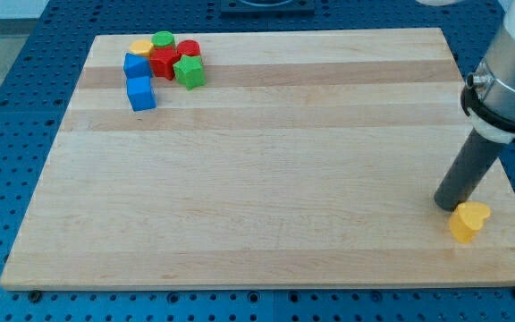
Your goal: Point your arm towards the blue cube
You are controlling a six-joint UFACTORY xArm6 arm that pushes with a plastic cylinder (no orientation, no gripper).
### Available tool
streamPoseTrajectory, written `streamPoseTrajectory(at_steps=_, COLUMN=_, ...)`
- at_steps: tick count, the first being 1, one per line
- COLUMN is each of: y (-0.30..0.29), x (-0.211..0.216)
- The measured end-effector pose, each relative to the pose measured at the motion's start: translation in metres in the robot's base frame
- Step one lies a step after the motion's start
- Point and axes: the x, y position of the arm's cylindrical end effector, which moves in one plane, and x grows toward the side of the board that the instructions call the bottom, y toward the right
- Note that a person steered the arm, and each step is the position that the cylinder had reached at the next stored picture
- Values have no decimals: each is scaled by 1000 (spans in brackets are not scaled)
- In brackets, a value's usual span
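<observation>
The blue cube point(140, 93) sits near the view's top left of the wooden board point(266, 179), at the lower edge of a cluster of blocks. My tip point(448, 206) is far away at the view's right, low on the board. It rests right beside a yellow heart-shaped block point(468, 220), just to its upper left. The whole width of the board lies between my tip and the blue cube.
The cluster at the top left holds another blue block point(135, 64), a yellow block point(141, 46), a green round block point(162, 39), a red round block point(189, 48), a red block point(164, 62) and a green star-shaped block point(189, 72).
</observation>
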Motion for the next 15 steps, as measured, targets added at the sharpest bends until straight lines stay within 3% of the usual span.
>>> streamPoseTrajectory(at_steps=6, y=-10, x=-3)
streamPoseTrajectory(at_steps=12, y=-408, x=-82)
streamPoseTrajectory(at_steps=13, y=-455, x=-104)
streamPoseTrajectory(at_steps=15, y=-455, x=-188)
